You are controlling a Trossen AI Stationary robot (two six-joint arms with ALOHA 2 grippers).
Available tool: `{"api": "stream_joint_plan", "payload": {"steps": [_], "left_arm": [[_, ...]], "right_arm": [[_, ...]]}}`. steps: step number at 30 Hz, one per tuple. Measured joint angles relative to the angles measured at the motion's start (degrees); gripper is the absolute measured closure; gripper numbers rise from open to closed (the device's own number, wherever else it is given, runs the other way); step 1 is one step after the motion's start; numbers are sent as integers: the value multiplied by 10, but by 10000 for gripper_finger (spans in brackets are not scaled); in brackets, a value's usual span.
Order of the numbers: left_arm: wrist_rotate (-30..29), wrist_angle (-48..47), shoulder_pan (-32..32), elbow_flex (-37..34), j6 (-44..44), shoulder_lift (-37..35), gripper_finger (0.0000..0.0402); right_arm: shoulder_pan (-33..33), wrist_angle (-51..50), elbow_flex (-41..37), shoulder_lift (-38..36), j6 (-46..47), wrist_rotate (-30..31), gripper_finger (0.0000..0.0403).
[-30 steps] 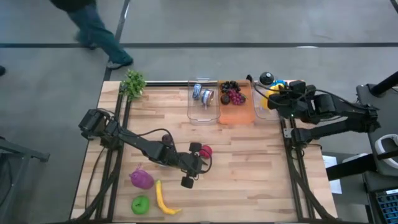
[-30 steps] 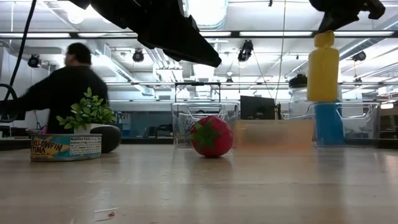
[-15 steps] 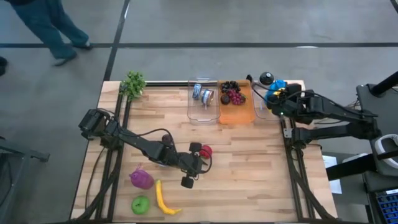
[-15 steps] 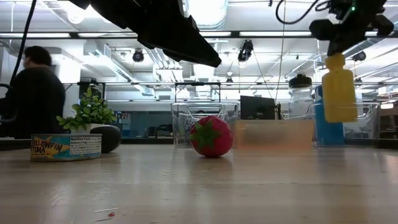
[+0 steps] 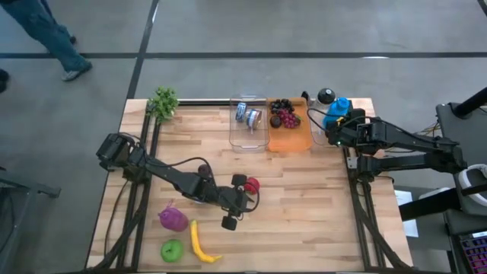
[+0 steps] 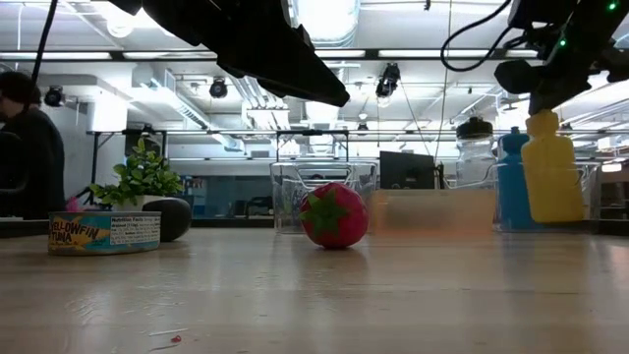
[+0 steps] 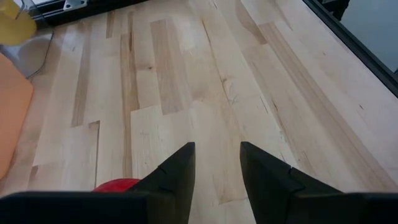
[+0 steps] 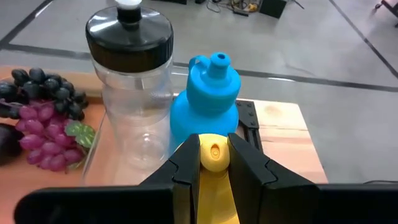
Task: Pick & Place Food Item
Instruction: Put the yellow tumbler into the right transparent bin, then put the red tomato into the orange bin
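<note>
— What has the right gripper [image 8: 214, 163] got?

— It is clamped on the cap of the yellow bottle [image 6: 555, 167], which hangs upright beside the blue bottle [image 8: 208, 106] and the clear jar [image 8: 129, 93], at the bin by the table's far right edge.

— How will it handle?

— Probably light, stiff plastic, smooth and a bit slippery — the narrow neck is the sensible hold. Whether its base touches down yet is hard to say.

— And the left gripper [image 7: 216, 163]?

— Partly open, holding nothing, over bare wood just beside the strawberry [image 5: 252, 185].
</note>
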Motion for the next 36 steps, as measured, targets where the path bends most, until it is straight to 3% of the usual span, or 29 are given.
{"api": "stream_joint_plan", "payload": {"steps": [21,29,36], "left_arm": [[0,0,0,0,0,0,273],[0,0,0,0,-1,0,273],[0,-13,2,0,-2,0,273]], "right_arm": [[0,-1,0,0,17,2,257],[2,-2,32,1,15,-12,253],[37,22,75,1,-48,-23,270]]}}
